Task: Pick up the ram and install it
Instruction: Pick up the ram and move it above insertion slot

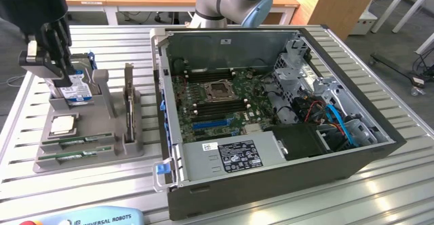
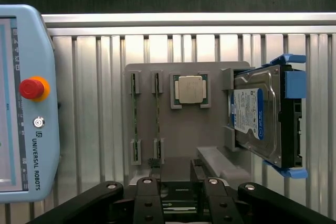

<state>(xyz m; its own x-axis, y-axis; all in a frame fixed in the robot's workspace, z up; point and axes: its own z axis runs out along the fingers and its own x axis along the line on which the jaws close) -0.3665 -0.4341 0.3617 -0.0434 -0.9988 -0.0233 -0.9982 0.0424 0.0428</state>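
at the exterior view's left the black two-finger gripper (image 1: 58, 67) hangs above the grey plastic holder (image 1: 134, 149), fingers apart and holding nothing. the ram (image 1: 76, 140) (two long thin green circuit-board sticks) sits in the holder's slots, near the silver blue-labelled hard drive (image 1: 76, 90). the open black computer case (image 1: 271, 184) stands to the right.
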